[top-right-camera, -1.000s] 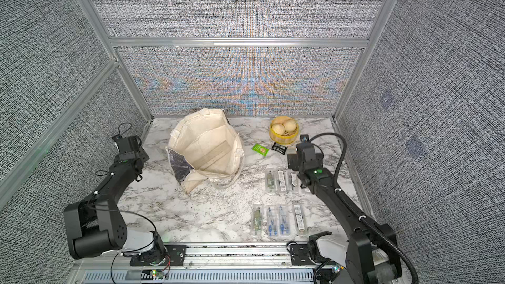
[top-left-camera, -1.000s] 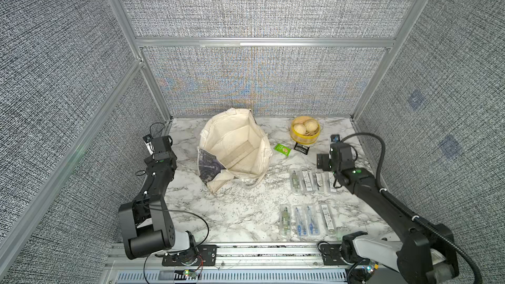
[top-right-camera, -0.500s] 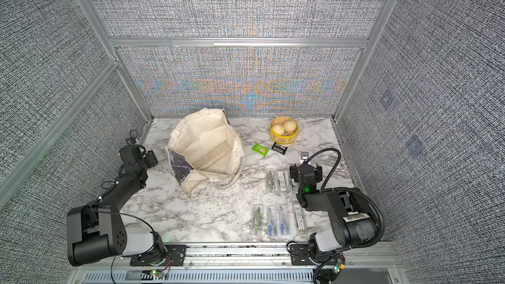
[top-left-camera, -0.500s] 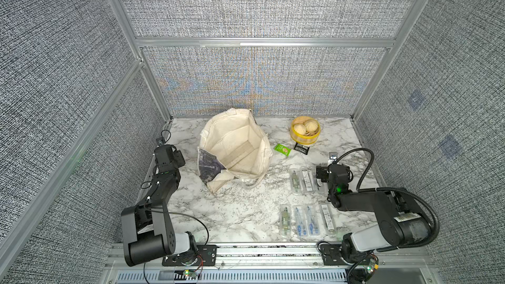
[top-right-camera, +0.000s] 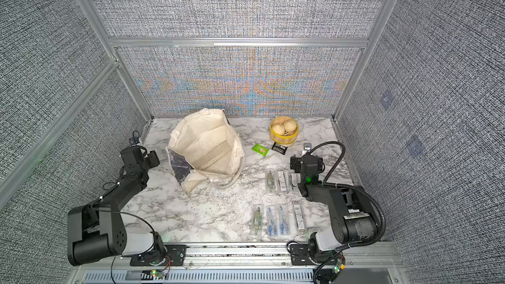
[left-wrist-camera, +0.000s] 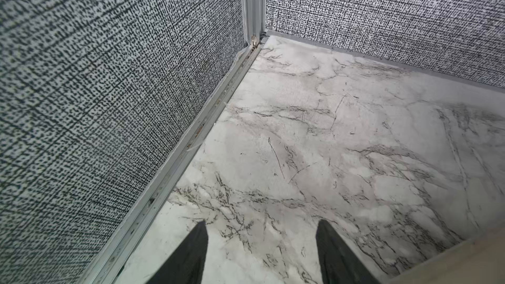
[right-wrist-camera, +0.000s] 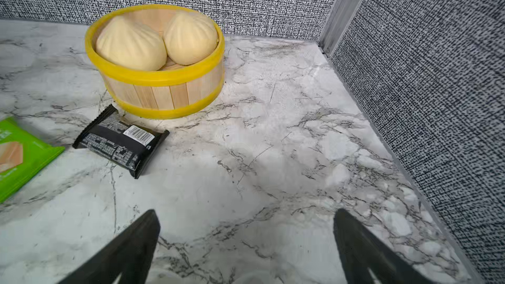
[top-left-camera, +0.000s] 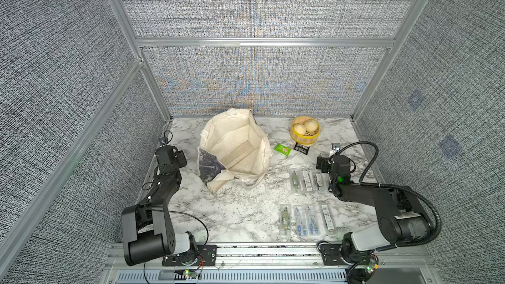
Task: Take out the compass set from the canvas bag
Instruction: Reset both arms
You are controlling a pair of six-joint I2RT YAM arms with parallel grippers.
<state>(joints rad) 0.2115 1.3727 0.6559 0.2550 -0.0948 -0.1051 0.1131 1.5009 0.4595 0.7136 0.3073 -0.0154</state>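
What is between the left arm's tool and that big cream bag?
Nothing visible. In a top view only bare marble table separates the left tool from the canvas bag. The tool is open and empty, beside the bag's dark printed panel.

Marble table (top-left-camera: 240, 214) with canvas bag (top-left-camera: 235, 148), steamer basket (top-left-camera: 305, 133), compass sets (top-left-camera: 307, 219).

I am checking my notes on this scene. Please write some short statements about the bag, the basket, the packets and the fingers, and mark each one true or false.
1. The canvas bag stands open. True.
2. The steamer basket holds four buns. False: two show.
3. The black packet lies beside the basket. True.
4. The right gripper holds the green packet. False: its fingers are open and empty.
5. The left gripper is shut on the bag. False: open over the marble table.
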